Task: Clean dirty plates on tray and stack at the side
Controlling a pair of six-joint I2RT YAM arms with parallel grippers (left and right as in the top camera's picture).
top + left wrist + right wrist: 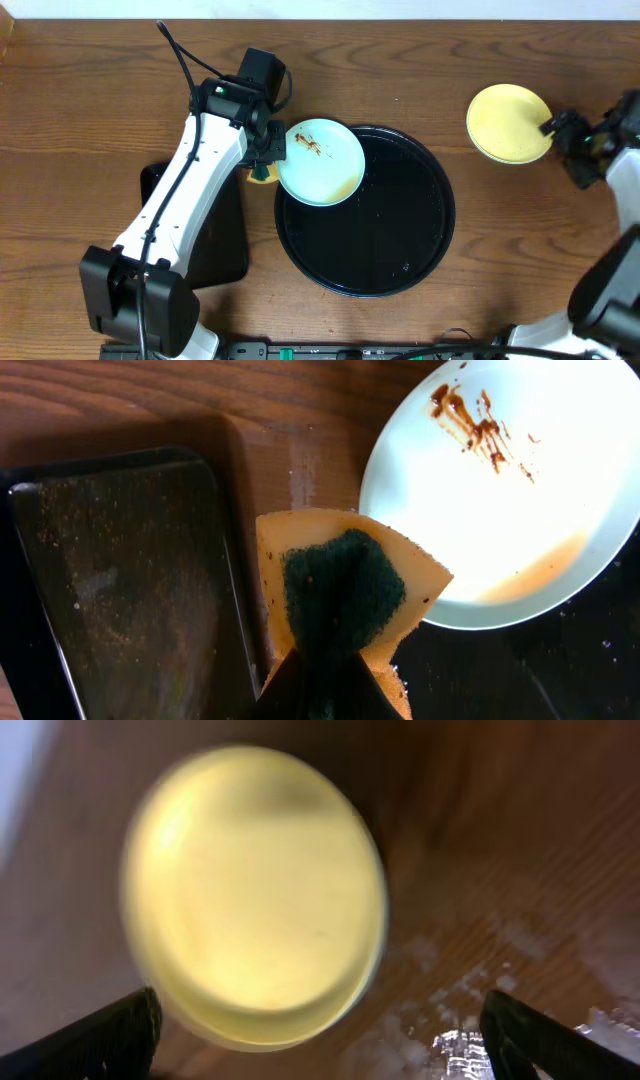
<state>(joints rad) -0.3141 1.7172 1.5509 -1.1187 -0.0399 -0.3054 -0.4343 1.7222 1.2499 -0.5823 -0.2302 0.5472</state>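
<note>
Grip on the left side is closed: the left claw (270,150) is clamped on a yellow sponge (340,590) whose dark green scrub pad faces the wrist camera, the sponge fanning out ahead of the fingertips. Just beyond the sponge's far corner lies a mint-blue plate (320,160). Its rim is close beside the sponge, though whether the two touch cannot be told. Brown smears (480,425) streak the part of the plate nearer to this claw, and a faint tan film lies along its farther edge. The plate rests partly on the round black tray (400,240), overhanging the tray's rim on the side towards the left claw. Behind and beside that claw, under the left arm, a black rectangular tray (120,580) lies on the wooden desk (100,80). On the other side, the right claw (320,1008) stands wide apart and holds nothing. The yellow plate (255,895) lies directly ahead of it on the desk, off the round tray and well apart from the mint-blue plate. In the overhead view this claw sits at the yellow plate's outer rim. The wrist view is blurred, so contact cannot be judged.
</note>
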